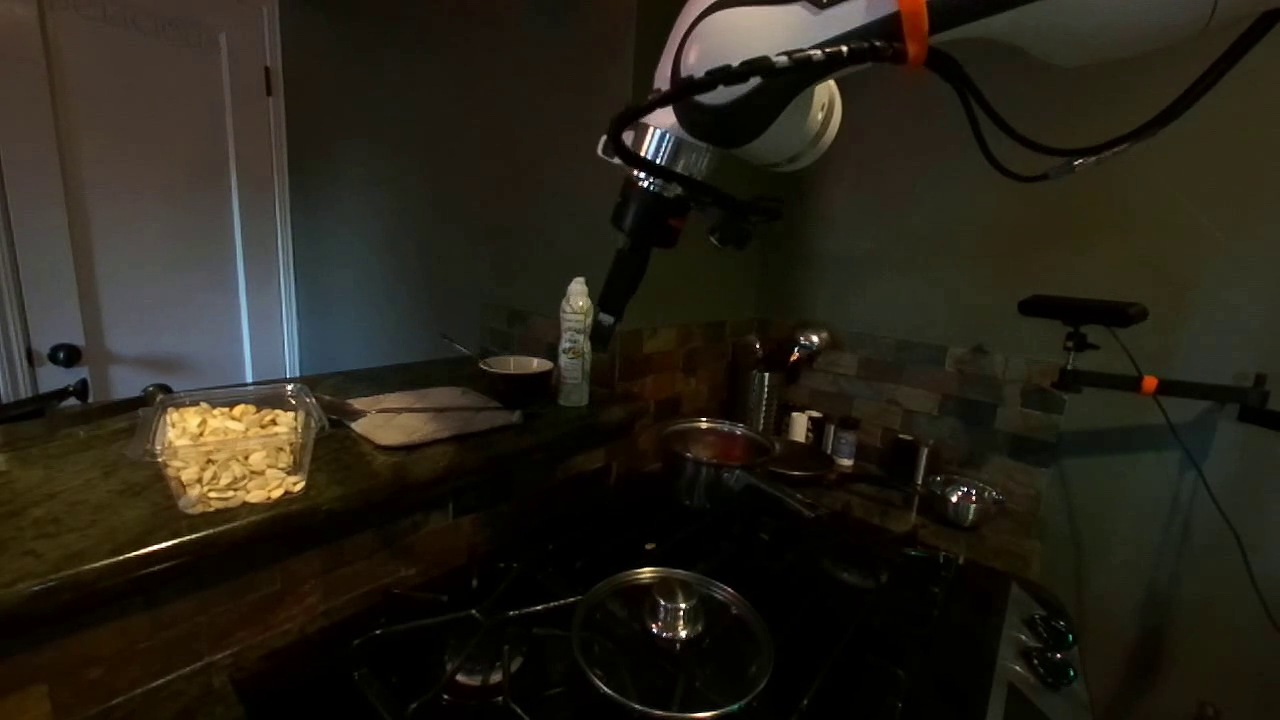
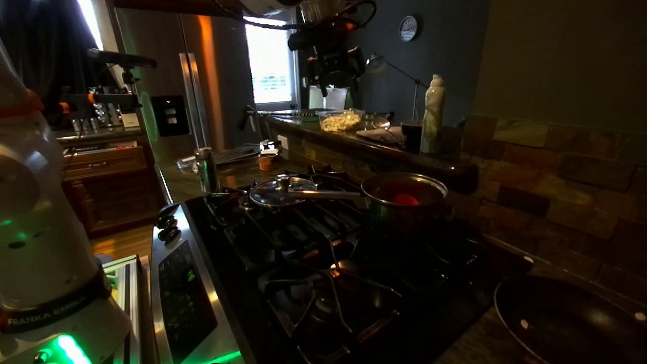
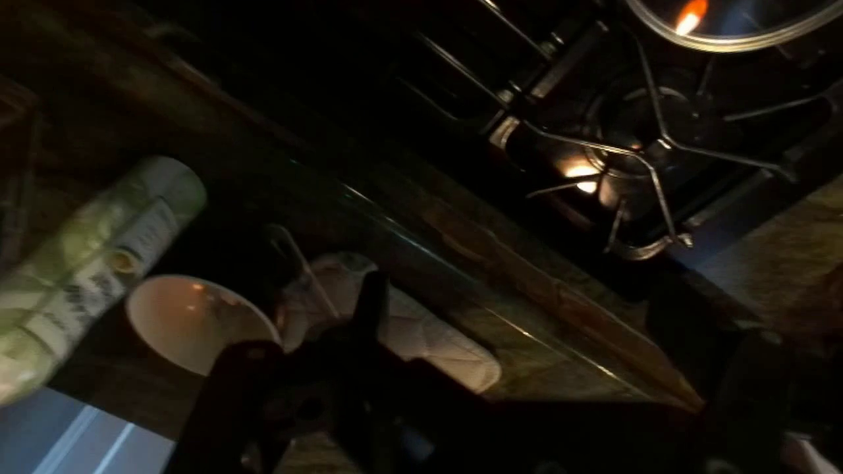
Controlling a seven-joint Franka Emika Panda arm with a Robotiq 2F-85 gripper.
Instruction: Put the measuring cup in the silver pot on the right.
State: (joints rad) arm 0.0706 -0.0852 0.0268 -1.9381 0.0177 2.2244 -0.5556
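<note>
The red measuring cup (image 2: pixel 406 199) lies inside the silver pot (image 2: pixel 429 190), a lidless metal pot with a long handle on the stove. In an exterior view the pot (image 1: pixel 700 485) shows red inside its rim, but the cup's outline is unclear. My gripper (image 2: pixel 338 91) hangs high above the raised counter, away from the pot, with its fingers spread and nothing seen between them. It also shows side-on in an exterior view (image 1: pixel 606 325), near the spray bottle. In the wrist view the fingers (image 3: pixel 520 303) are dark and wide apart. The cup and pot are out of the wrist view.
A spray bottle (image 1: pixel 575 345), a dark bowl with a spoon (image 1: pixel 516 378), a pale cloth pad (image 1: pixel 425 415) and a clear tub of pale food (image 1: pixel 235 455) stand on the raised counter. A glass lid (image 1: pixel 672 640) and a dark pan (image 2: pixel 566 323) are lower down.
</note>
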